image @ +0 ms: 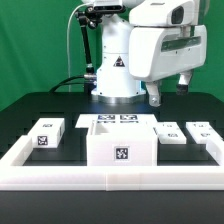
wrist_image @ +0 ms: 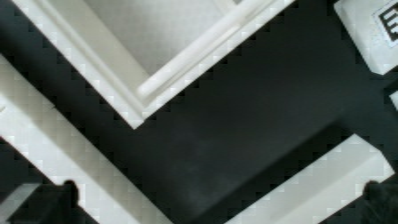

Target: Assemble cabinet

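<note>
Looks like pre-grasp: tool [image: 170, 96] hangs high, fingers apart, empty. Cabinet box [image: 121, 146] sits centre-front on the counter [image: 25, 110], with loose tagged panels [image: 45, 133] on both sides. Next: descend and align on one panel.

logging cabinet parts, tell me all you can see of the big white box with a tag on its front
The big white box is a plain matte open-topped box with one small square black-and-white tag centred on its front face. It stands upright on the black table, between the marker board and the low white border rail. Nothing grips it.
</note>
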